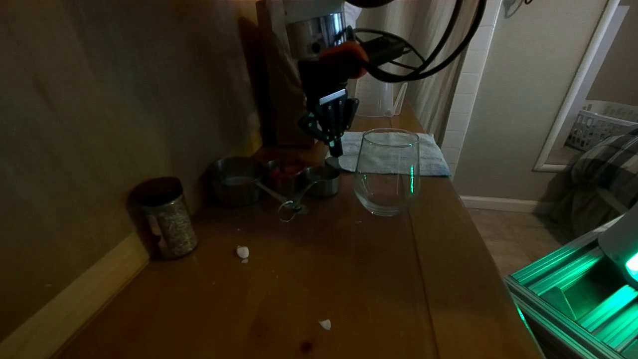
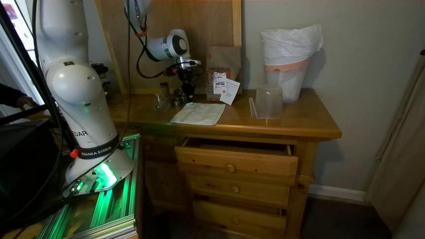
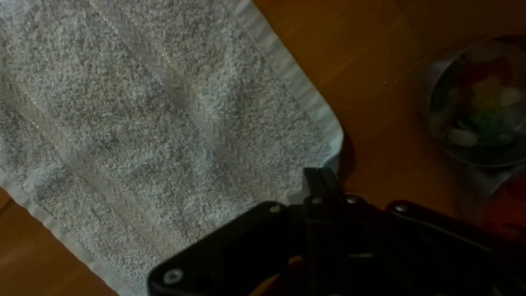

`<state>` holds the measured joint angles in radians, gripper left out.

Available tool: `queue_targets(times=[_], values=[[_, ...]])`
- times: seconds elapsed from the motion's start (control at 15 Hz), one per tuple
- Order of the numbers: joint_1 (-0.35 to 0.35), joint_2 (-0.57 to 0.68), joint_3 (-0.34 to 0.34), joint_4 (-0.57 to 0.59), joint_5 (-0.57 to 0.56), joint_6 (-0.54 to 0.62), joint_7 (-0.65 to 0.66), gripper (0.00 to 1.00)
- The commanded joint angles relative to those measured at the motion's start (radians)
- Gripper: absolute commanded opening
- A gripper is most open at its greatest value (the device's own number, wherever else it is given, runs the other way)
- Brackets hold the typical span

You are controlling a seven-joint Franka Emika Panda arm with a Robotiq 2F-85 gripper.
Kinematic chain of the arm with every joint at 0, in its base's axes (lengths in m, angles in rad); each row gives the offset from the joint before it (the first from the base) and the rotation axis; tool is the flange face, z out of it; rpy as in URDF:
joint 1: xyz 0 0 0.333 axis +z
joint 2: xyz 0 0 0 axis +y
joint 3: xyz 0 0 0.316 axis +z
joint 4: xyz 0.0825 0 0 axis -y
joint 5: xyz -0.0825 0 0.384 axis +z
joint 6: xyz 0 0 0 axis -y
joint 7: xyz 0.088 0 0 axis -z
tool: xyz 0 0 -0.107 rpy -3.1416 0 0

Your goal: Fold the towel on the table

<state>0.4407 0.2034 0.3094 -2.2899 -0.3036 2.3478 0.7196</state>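
"Where is the pale grey, fuzzy cloth towel (image 3: 164, 123)?"

"Spread out on the long brown wooden bench (image 1: 299, 284), just beside the clear, round drinking glass (image 2: 161, 103)."

"And the black robot jaws?"

"Their tips are together, right by one towel corner. I can't tell if any cloth is pinched between them."

Exterior views: near, along the table (image 1: 309, 279); farther, facing its drawers (image 2: 239, 191). Wrist view: close, apparently downward; shared towel (image 3: 156, 119), frame left.
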Motion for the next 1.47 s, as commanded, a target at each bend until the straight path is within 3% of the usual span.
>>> queue_targets(times=[0.0, 0.87, 1.4], values=[[0.003, -0.020, -0.022, 0.002, -0.015, -0.010, 0.020, 0.04], [-0.109, -0.195, -0.065, -0.060, -0.012, -0.145, 0.020, 0.03], [-0.183, -0.256, -0.083, -0.152, -0.011, -0.161, 0.037, 0.03]])
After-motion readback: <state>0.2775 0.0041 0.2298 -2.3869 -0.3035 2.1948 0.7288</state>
